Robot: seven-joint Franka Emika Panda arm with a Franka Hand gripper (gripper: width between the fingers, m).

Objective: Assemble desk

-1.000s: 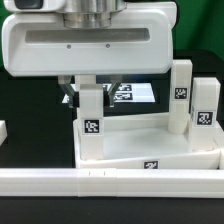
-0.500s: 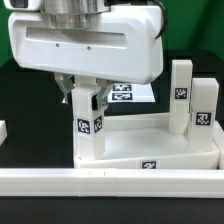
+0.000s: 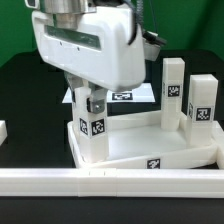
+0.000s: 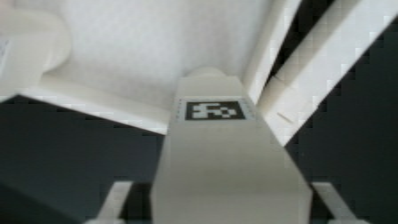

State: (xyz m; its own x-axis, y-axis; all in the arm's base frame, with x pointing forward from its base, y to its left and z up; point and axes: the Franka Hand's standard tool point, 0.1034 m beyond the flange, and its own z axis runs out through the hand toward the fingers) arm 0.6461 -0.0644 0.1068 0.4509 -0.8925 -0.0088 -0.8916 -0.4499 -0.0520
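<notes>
the gripper (image 3: 92, 103) is clamping a rigid, light, smooth leg (image 3: 94, 135) near its top, standing in the tabletop (image 3: 150, 150) corner directly below.

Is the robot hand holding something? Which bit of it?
Yes. The gripper is shut on a white desk leg, pinching it near its top end. The leg's bottom stands in a corner of the tabletop.
</notes>
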